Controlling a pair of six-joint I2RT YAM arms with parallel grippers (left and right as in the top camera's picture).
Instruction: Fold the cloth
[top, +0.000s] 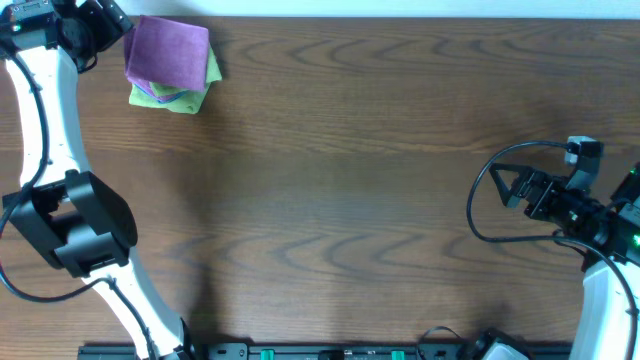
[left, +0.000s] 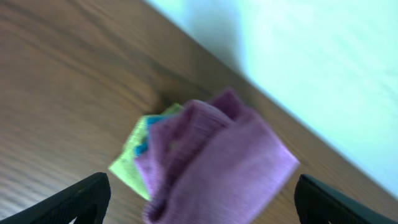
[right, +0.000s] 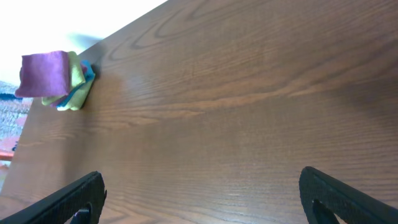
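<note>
Purple cloth (top: 168, 52) lies folded atop green cloth (top: 172, 98); we judge it stacked as finished | left gripper (left: 202, 186) spread wide, empty | right gripper (right: 200, 175) wide, empty, well apart.

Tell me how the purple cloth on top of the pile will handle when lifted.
The purple cloth looks soft and rumpled, so it will probably droop and unfold. Lying loose on the green cloth, it may drag that along if pushed.
</note>
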